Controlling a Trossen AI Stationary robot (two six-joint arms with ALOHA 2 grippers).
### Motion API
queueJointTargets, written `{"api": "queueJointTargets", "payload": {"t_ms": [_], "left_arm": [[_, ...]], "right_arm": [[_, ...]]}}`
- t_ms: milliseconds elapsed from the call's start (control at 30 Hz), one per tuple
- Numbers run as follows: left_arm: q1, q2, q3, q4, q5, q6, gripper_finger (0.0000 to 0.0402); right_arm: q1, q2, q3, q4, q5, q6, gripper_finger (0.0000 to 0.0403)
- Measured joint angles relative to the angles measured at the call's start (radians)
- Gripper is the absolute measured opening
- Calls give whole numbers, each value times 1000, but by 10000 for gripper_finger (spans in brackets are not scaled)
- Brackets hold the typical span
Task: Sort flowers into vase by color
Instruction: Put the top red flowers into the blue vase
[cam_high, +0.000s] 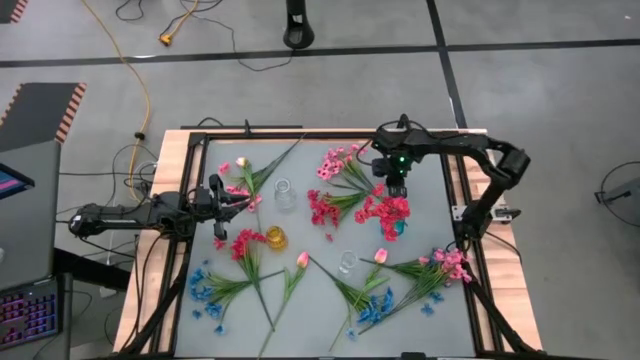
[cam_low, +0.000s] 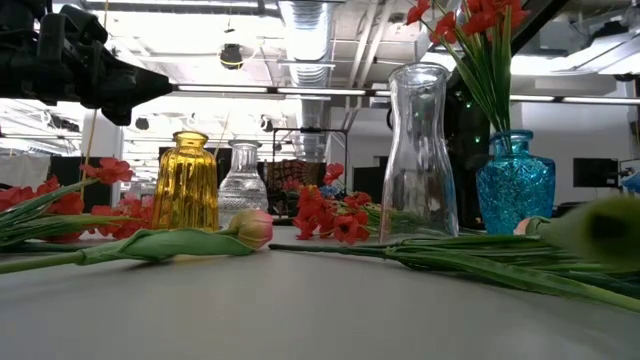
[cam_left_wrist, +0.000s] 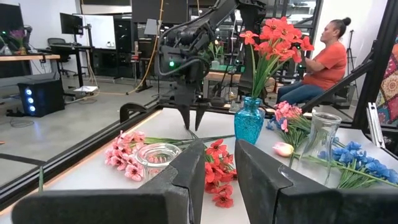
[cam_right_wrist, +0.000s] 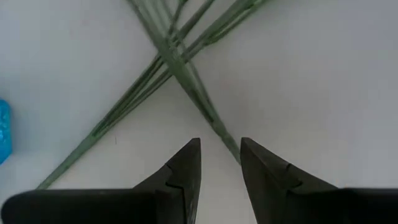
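Flowers (cam_high: 345, 195) lie scattered across the worktop (cam_high: 420, 225) in loose sprigs of pink, red and blue; one red bunch (cam_high: 385, 208) already stands in the blue vase (cam_left_wrist: 249, 121).

Right hand (cam_right_wrist: 220, 152) hangs point-down above crossed green stems (cam_right_wrist: 180, 68), its fingers parted by a narrow gap and holding nothing. In the left wrist view you can see it poised just over the red sprigs beside that vase.

Left hand (cam_left_wrist: 219, 165) sits at the worktop's left side, level, fingers slightly apart, also empty.

Handling, as judged: these sprigs look very light, with thin, springy stems and soft blossoms that will crush or snag. You should pinch on the bare stem, below the leaves and clear of the heads. Where stems cross, expect a neighbour to drag along. The glass vases (cam_low: 420, 150) appear tippy and fragile; keep your approach vertical when you drop a stem in.
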Motion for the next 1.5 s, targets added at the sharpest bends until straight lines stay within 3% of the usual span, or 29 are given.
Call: {"api": "queueJointTargets", "payload": {"t_ms": [367, 667, 867, 1267, 1500], "left_arm": [[0, 0, 0, 0, 0, 0, 77], [0, 0, 0, 0, 0, 0, 77], [0, 0, 0, 0, 0, 0, 77], [0, 0, 0, 12, 0, 0, 77], [0, 0, 0, 131, -26, 0, 77]], "right_arm": [[6, 58, 3, 44, 1, -3, 133], [6, 16, 0, 35, 5, -3, 33], [6, -15, 0, -8, 5, -3, 33], [6, -239, 0, -55, 5, 29, 33], [6, -428, 0, -9, 5, 93, 33]]}}
